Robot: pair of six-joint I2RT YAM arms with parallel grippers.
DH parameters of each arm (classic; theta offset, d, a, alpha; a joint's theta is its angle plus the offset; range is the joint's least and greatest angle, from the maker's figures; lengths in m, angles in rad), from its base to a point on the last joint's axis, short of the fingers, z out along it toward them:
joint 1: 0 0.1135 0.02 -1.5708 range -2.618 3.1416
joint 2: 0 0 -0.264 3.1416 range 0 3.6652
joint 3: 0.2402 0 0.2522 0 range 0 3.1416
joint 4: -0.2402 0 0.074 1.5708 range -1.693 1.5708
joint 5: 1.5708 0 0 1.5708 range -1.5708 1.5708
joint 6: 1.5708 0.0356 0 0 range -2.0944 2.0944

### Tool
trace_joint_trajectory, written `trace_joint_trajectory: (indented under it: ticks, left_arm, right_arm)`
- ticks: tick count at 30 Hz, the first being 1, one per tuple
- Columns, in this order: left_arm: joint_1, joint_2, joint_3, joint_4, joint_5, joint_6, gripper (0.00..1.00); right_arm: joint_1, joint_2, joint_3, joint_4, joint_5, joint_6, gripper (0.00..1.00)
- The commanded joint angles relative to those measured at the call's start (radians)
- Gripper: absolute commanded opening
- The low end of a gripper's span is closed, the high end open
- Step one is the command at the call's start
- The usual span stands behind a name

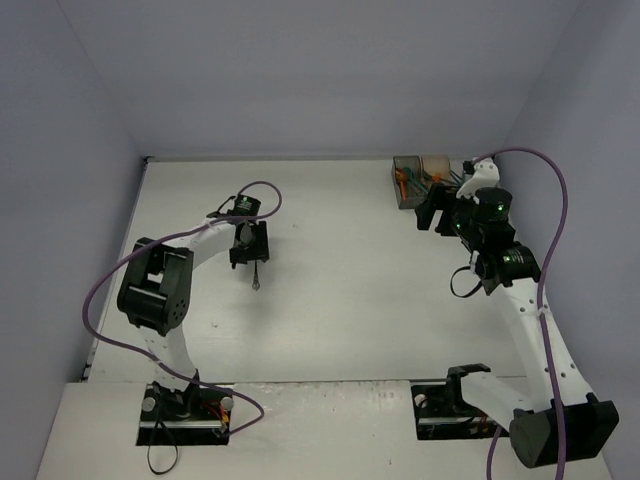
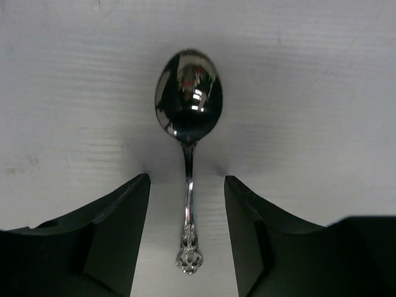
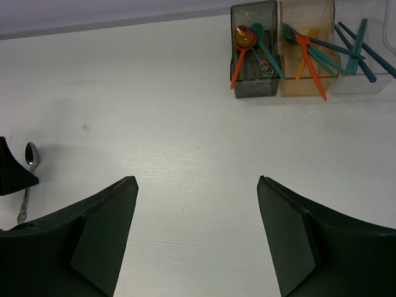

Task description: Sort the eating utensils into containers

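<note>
Spoon: we see 1 silver metal spoon [image 2: 188,148] lying flat on the white worktop [image 3: 185,111], well apart from the bins.
Spoon's look: its oval bowl is mirror-bright and faces up, reflecting dark shapes. The neck is thin, and the end of the handle is ornate and embossed.
Left hand: the left hand [image 2: 187,182] is low over the spoon with its 2 dark fingers [image 2: 133,210] on either side of the handle. We see a gap on each side, so the jaws are parted and not gripping it. The bowl points away beyond the fingertips.
Right hand: the right hand [image 3: 197,180] is spread wide above bare worktop with nothing between its fingers, on the near side of the bins.
Bins: 3 small bins adjoin in a row at the far right of the worktop.
Dark grey bin [image 3: 255,86]: we make out an orange spoon [image 3: 237,65], a teal spoon [image 3: 267,49] and a shiny gold bowl.
Orange-tan bin [image 3: 291,86]: it holds an orange fork [image 3: 311,65] crossed over teal forks, and the orange fork's handle sticks out over the near wall.
Clear bin [image 3: 371,85]: it holds teal chopsticks [image 3: 356,46] lying crossed.
</note>
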Motion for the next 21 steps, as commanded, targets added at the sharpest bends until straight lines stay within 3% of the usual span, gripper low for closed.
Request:
trace_joint_trajectory:
  ticks: [1,4,11,21]
  left_arm:
    - [0.015,0.017,0.062,0.014,-0.013,-0.005,0.44]
    - [0.015,0.04,0.068,0.013,-0.012,-0.013,0.35]
    - [-0.007,0.057,0.06,0.017,-0.012,-0.076,0.0]
    - [-0.1,-0.057,0.162,-0.051,-0.009,-0.264,0.0]
  right_arm:
    - [0.007,-0.04,-0.017,0.014,-0.041,0.01,0.76]
    - [0.01,-0.043,-0.026,0.006,-0.058,0.008,0.77]
    - [0.059,-0.012,-0.021,0.003,-0.074,0.004,0.78]
    - [0.392,0.179,0.062,0.012,0.033,0.051,0.77]
